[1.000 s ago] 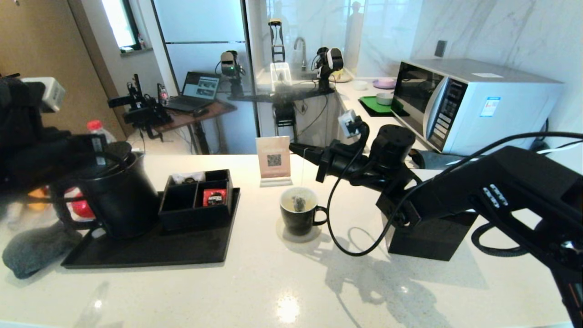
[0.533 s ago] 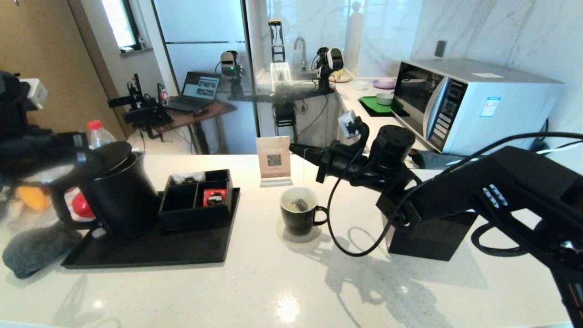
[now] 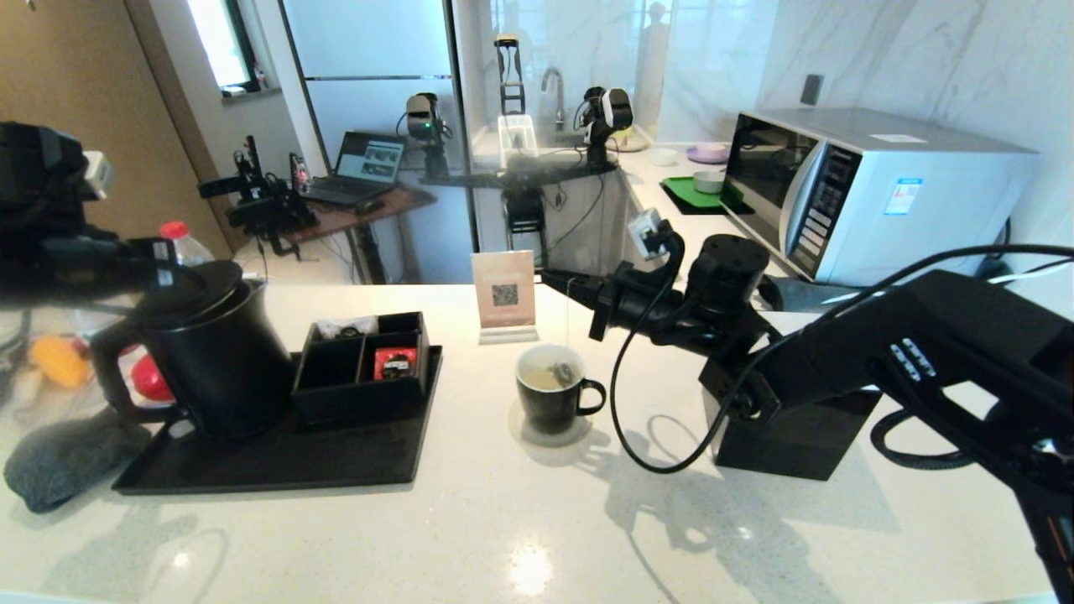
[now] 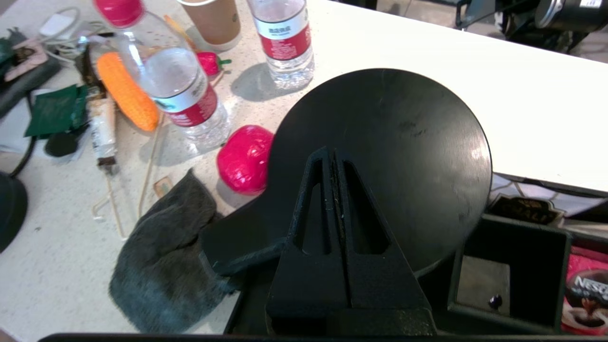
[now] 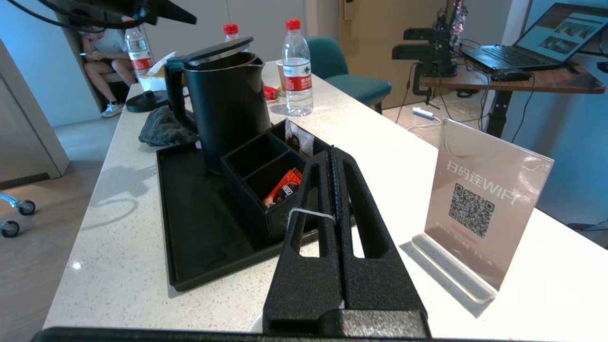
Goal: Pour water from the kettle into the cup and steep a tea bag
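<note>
White string (image 3: 568, 323) is being pinched in the closed right gripper (image 3: 547, 275), dangling the light, limp tea bag (image 3: 563, 372) (easily torn) into the cup (image 3: 554, 393); the left gripper (image 4: 332, 156), closed empty, is being held over the kettle (image 3: 214, 356).

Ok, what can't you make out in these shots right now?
- Head view: the left pincer merges with the dark kettle lid; any contact there is unclear.
- Both wrist views: the cup and tea bag fall outside the frame.
- Right wrist view: the right pincer hides where the string goes.
</note>
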Controlling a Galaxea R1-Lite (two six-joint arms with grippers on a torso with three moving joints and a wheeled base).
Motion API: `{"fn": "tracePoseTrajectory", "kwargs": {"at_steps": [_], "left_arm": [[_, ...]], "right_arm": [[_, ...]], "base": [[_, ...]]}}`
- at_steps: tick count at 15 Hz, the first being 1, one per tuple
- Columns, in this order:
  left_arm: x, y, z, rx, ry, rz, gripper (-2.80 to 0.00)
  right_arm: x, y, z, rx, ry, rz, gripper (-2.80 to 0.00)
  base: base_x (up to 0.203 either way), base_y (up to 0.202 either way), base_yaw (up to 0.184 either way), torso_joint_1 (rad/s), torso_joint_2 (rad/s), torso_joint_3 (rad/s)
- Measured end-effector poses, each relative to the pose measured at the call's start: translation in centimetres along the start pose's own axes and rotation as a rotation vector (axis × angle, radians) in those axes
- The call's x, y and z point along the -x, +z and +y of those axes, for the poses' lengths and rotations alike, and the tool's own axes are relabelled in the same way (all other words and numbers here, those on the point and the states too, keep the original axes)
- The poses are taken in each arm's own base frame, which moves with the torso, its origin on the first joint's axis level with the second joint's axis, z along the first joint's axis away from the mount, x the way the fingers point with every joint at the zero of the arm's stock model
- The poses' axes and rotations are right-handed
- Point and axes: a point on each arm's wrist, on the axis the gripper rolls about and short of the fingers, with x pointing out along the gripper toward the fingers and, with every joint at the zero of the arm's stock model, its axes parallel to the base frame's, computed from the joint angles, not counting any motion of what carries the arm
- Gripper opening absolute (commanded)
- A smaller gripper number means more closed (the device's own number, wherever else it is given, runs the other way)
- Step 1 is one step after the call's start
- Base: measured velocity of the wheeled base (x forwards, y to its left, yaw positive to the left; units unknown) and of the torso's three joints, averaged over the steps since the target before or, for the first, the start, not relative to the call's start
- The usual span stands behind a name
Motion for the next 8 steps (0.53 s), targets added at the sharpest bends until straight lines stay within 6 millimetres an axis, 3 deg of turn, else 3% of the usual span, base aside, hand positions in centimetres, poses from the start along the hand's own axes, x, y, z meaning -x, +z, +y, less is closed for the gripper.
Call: {"fn": "tracePoseTrajectory", "kwargs": {"at_steps": [8], "left_arm": [[-4.2, -1.0, -0.6, -0.01, 0.007, 0.063, -2.8]], "right_arm": [[0.6, -0.4, -0.5, -0.007, -0.016, 0.014, -2.8]], "base": [[0.0, 0.0, 0.0, 0.0, 0.0, 0.0]]}}
